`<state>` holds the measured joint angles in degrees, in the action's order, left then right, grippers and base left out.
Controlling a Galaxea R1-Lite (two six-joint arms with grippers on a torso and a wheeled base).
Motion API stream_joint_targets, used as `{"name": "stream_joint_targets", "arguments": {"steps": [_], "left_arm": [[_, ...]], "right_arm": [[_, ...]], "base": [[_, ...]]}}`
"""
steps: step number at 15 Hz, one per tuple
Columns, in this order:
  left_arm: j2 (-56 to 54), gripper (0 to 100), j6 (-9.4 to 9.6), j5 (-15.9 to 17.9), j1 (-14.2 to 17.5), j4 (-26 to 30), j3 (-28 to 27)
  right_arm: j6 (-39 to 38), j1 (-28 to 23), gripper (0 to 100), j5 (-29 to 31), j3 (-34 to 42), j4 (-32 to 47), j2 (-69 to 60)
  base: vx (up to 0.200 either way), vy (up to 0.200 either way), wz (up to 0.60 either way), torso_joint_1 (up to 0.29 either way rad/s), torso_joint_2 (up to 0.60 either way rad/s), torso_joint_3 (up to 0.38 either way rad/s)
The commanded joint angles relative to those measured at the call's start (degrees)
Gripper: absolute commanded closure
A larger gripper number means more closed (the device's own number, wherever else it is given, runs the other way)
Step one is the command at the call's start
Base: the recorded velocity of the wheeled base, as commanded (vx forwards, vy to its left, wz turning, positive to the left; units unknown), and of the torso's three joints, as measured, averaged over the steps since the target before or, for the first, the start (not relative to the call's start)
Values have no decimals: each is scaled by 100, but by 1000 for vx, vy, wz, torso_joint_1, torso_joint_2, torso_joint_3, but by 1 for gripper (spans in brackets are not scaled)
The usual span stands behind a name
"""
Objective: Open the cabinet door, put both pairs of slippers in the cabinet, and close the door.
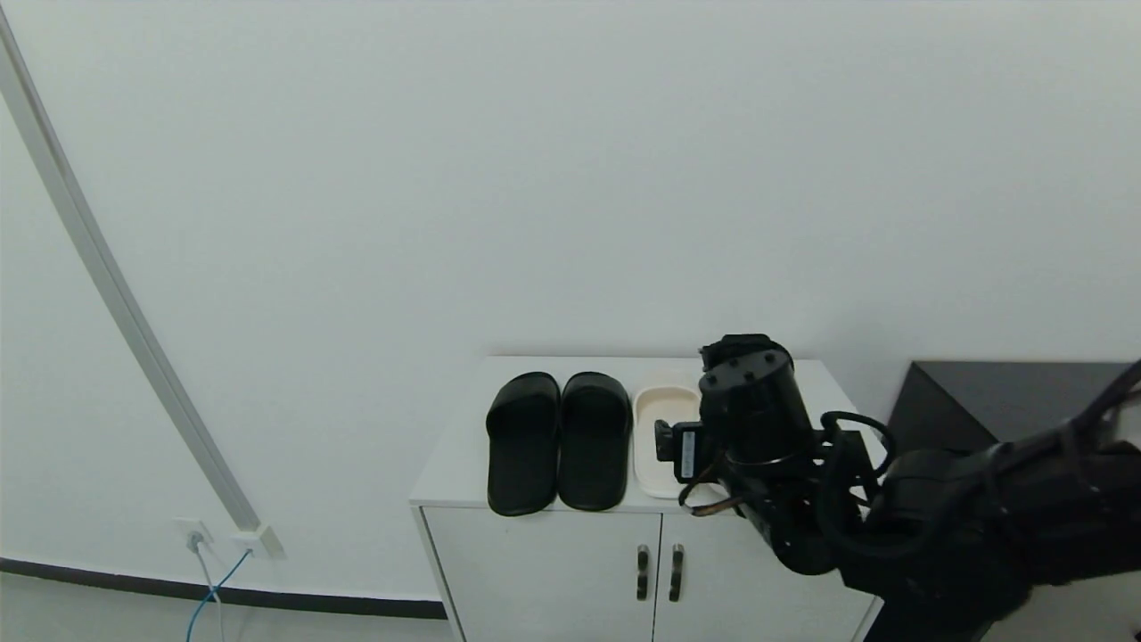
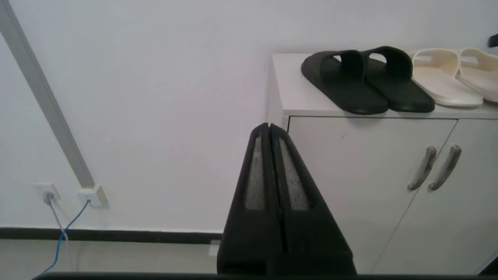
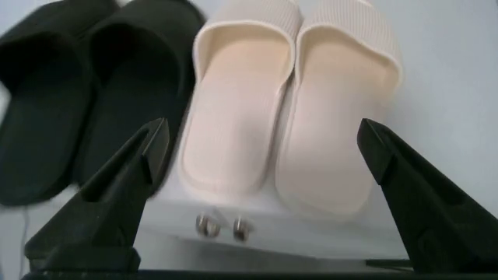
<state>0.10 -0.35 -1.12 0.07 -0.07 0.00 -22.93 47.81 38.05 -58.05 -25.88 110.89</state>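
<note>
Right gripper [image 3: 262, 131] lay nearest the lens: fingers spread wide, released, holding nothing, poised over the near ends of the cream slippers [image 3: 288, 101]. Left gripper [image 2: 270, 136] hung low, left of the cabinet [image 1: 455, 473] and well apart from it, fingers clenched together on nothing.

Both pairs sat on the cabinet top. Black slippers [image 1: 557, 441] were on the left, the cream pair just beside them on the right, toes to the far wall, heels at the near edge. Doors [image 1: 544, 575] were shut; two handles [image 1: 658, 571] stood side by side at the middle seam, untouched.

Judged: task not begun. Opening a door, putting both pairs inside and closing up were all left. A door would need opening before any slipper could go in.

View notes:
- Head view: the right arm [image 1: 936, 526] covered most of the cream pair, so one slipper showed in part. Wall sockets [image 1: 223, 538] and a blue cable [image 1: 209, 597] sat low on the far left.
- Right wrist view: both cream slippers whole, side by side, with the handles below the top's near edge.
- Left wrist view: cabinet front from low on the left, both pairs along the top, and the closed fingers of that arm.
</note>
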Motion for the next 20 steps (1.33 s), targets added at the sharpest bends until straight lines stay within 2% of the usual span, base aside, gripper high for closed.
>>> {"name": "stream_joint_targets", "arguments": {"steps": [1,3,14,18,19,20], "left_arm": [[-1,100,-9,-2,1,-1,0],[-1,100,-9,-11,1,-1,0],[-1,100,-26,-11,1,-1,0],[-1,100,-26,-11,1,-1,0],[-1,100,-26,-11,1,-1,0],[-1,100,-26,-11,1,-1,0]], "right_arm": [[-10,-264,0,133,-593,-31,865],[-10,-413,0,309,-918,-31,1216],[175,-1063,0,396,-2413,-22,2394],[333,-1116,0,396,-2527,-163,2517],[333,-1134,100,388,-2527,-163,2517],[333,-1142,100,388,-2527,-163,2517]], "base": [[0,0,0,0,0,0],[0,0,0,0,0,0],[0,0,0,0,0,0],[0,0,0,0,0,0],[0,0,0,0,0,0],[0,0,0,0,0,0]]}}
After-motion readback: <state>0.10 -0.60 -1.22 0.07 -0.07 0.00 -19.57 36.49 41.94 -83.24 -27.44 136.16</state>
